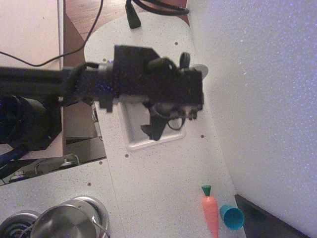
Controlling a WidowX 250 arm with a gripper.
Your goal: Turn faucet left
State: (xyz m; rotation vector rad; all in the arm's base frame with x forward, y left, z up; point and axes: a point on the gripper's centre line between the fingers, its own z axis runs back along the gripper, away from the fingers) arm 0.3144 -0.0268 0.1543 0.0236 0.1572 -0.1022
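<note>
My black arm and gripper [157, 128] reach in from the left and lie across the white sink [148, 143]. They cover almost all of the faucet. Only a sliver of its shiny silver spout [202, 69] shows past the arm's upper right edge, next to the wall. Its base and side lever are hidden. One dark finger [153, 131] points down over the sink's near end. I cannot tell whether the jaws are open or shut, or whether they touch the faucet.
A white textured wall [262, 99] rises along the right side. An orange toy carrot [210, 214] and a teal cup [232, 217] lie at the counter's lower right. A steel pot [64, 224] stands at the lower left. A black cable end [132, 17] lies at the top.
</note>
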